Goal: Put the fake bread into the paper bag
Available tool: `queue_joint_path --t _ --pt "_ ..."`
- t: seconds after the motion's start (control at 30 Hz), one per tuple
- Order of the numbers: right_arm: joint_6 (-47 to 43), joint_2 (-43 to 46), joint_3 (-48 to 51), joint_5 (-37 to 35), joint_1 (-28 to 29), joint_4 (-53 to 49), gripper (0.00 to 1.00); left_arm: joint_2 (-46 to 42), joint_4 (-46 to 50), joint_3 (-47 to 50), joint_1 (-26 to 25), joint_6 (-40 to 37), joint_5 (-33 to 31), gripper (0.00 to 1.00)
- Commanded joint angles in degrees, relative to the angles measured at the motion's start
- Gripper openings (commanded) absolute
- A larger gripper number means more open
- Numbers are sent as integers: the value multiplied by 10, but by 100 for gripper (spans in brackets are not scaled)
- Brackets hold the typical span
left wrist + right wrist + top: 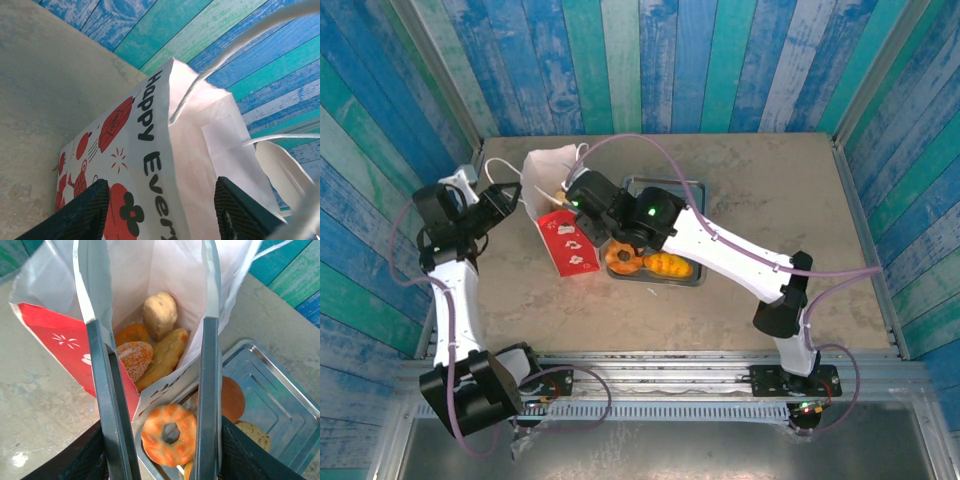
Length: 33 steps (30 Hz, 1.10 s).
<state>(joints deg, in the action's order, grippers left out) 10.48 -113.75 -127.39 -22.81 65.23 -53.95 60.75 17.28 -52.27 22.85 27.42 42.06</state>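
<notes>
**Right gripper** point(161, 460): closed on the metal tongs point(209, 365), one tong arm against each finger. The tong tips are apart with nothing between them, and they reach into the mouth of the paper bag point(55, 335).

**Left gripper** point(160, 207): jaws apart, nothing clamped. Its fingers point(85, 212) flank the bag's folded side edge, on the bag's left. Whether they touch the paper cannot be told.

**Paper bag**: white with red print and cord handles. It stands upright, mouth facing up, at the left of the table point(770, 190) and just beside the left end of the tray point(272, 385).

**Fake bread** point(165, 356), in the bag:
- pale round bun point(160, 314), farthest in
- oblong roll point(172, 342), below the pale round bun
- sugared round piece point(134, 359), left of the oblong roll
- orange piece point(131, 334), partly hidden behind the sugared round piece

**Fake bread, on the tray:**
- ring donut point(170, 434), at the left end, next to the bag
- brown round bun point(233, 399), to the right of the ring donut
- pale speckled piece point(256, 436), partly hidden
- golden croissant-like piece point(667, 265), seen from above just right of the ring donut
</notes>
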Motion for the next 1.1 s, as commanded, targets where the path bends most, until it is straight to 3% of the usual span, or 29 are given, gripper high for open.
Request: queue_joint_path --t 0.0,0.27,0.6,0.8,1.07 --pt "5 63 -2 17 1 22 53 -46 21 -29 -1 -13 -27 64" --pt "26 179 87 66 1 62 54 -95 40 -36 -1 -13 -38 79" --pt "76 339 232 47 -3 58 54 -152 47 -11 -1 -4 -17 100" --pt "87 415 321 13 -30 32 54 -184 58 11 -1 5 -12 94" --pt "110 470 458 79 -118 21 54 -219 91 35 -1 -2 -27 94"
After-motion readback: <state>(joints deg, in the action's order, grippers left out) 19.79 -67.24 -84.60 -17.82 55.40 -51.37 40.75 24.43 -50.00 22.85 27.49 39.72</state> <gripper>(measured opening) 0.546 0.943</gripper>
